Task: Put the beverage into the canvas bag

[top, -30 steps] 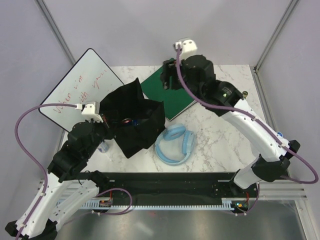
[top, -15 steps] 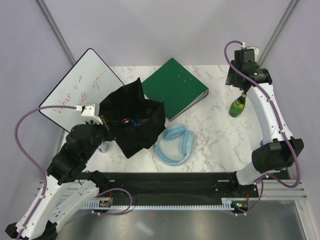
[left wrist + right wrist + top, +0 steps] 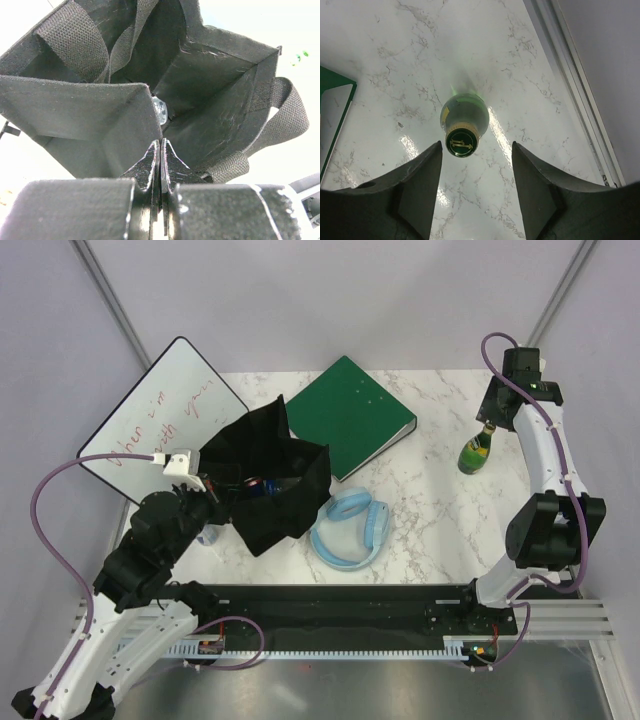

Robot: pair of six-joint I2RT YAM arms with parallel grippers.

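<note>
At the far right corner of the counter [image 3: 420, 515], the right tool [image 3: 476, 149] hangs with its fingers spread, one to each side of the gold-foiled cap of the green glass bottle [image 3: 462, 120], above it and not yet touching. A second ago this arm was reaching over the green binder [image 3: 350, 420]; it has since swung right and lined up over the bottle, so the reach looks done and the step in hand is the descent and grasp. The bottle stands upright on the marble, well apart from the canvas bag [image 3: 265, 480], with the binder and the pale blue headphones [image 3: 350, 528] between them. On the other side, the left tool [image 3: 161, 150] is pressed together, apparently on the bag's near rim, and has not moved, so the mouth is propped open. Some small things already lie inside. The long carry leftward remains, and a grip low on the neck would probably keep the bottle from swinging.
</note>
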